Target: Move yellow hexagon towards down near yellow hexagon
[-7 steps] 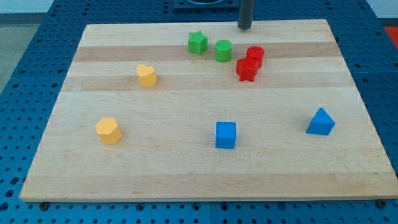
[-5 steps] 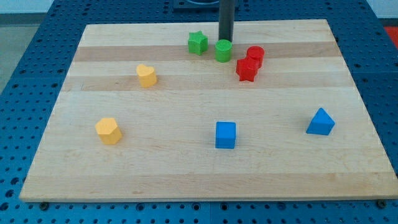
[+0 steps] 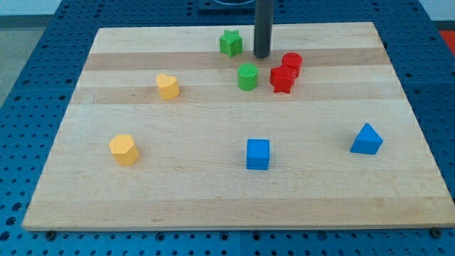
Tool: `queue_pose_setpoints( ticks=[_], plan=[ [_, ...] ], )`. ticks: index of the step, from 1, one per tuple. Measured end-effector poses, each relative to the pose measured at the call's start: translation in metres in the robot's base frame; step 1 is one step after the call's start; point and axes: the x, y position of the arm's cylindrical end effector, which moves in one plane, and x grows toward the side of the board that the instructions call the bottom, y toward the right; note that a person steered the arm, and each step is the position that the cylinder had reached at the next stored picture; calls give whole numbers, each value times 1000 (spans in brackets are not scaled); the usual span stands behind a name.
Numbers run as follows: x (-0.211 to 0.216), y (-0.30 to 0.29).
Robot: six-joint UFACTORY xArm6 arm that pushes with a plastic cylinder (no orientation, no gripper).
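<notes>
The yellow hexagon [image 3: 124, 149] sits at the view's lower left of the wooden board [image 3: 234, 192]. A yellow heart-shaped block [image 3: 168, 86] lies above it, toward the upper left. My tip [image 3: 261, 55] is near the view's top centre, far from both yellow blocks. It stands just above and right of the green cylinder [image 3: 247, 76], right of the green star [image 3: 229, 43] and left of the red cylinder [image 3: 291, 62].
A red star [image 3: 281, 80] touches the red cylinder just right of the green cylinder. A blue cube [image 3: 257, 153] lies at bottom centre and a blue triangular block [image 3: 366, 139] at the right. The blue pegboard table [image 3: 28, 85] surrounds the board.
My tip came in from the top edge, down and left. The green cylinder has slid down and a little left; the green star has shifted slightly up and right. Yellow blocks have not moved.
</notes>
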Motion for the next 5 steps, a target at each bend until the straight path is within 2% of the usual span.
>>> queue_pose_setpoints(
  ticks=[2, 4, 5],
  plan=[
    [76, -80],
    [93, -86],
    [106, -63]
  ],
)
